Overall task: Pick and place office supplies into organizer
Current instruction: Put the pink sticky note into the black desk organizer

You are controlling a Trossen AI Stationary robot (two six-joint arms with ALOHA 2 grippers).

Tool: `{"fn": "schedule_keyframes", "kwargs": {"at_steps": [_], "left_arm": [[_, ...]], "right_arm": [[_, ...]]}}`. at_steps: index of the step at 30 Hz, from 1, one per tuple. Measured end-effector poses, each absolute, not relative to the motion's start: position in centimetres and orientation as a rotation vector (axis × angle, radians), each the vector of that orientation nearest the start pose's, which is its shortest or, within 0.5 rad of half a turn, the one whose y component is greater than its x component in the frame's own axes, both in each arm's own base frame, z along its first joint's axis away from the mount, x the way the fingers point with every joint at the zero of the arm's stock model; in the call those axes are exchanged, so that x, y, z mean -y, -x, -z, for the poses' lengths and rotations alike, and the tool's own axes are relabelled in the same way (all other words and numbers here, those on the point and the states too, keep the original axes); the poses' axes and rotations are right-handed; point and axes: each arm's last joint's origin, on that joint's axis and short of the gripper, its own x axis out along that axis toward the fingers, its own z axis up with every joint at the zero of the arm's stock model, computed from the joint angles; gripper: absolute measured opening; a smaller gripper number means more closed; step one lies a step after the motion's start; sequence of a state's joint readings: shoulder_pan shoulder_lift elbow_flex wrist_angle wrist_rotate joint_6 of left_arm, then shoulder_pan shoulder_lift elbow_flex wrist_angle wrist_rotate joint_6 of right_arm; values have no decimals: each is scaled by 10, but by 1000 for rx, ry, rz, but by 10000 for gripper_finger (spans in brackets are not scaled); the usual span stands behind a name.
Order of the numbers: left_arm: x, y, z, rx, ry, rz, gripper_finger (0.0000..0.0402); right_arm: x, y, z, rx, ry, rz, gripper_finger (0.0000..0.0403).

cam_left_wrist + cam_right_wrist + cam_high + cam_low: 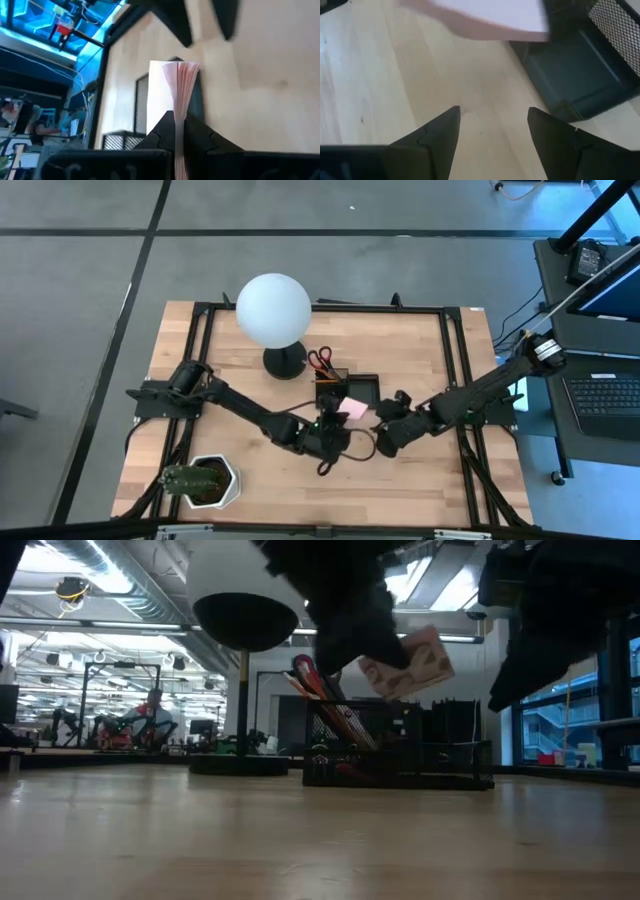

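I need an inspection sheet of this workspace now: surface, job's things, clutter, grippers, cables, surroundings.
Surface: wooden table, black frame.
Job's things: pink sticky-note pad held off the table, near the black organizer; scissors stand in it.
Clutter: globe lamp; potted plant.
Grippers: left gripper shut on the pad; right gripper open, empty, beside it.
Cables: along both arms.
Surroundings: laptop on a side cart.

left gripper (340, 423) clamped on pink sticky-note pad (352, 410), organizer (348, 389) just beyond it; right gripper (381, 432) spread, just beside.
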State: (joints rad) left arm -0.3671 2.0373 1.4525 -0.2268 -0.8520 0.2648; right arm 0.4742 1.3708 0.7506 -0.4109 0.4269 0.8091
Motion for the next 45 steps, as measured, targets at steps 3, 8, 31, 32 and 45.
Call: {"fn": "schedule_keyframes", "kwargs": {"at_steps": [3, 8, 31, 32, 45], "left_arm": [[129, -426, -198, -726, -714, -391, 7], [118, -445, -202, -742, -750, -452, 7], [84, -496, -164, -880, -666, -603, 7], [83, -495, -162, -888, -655, -607, 7], [76, -500, -136, -918, -580, -607, 7]], "right_arm": [[-105, -225, -188, -875, -293, 335, 236], [-102, -219, -185, -929, -284, 378, 236], [-110, -185, -177, -1113, -290, 532, 236], [-111, -184, -177, -1112, -290, 528, 236], [-122, -182, -177, -1079, -337, 496, 236]]}}
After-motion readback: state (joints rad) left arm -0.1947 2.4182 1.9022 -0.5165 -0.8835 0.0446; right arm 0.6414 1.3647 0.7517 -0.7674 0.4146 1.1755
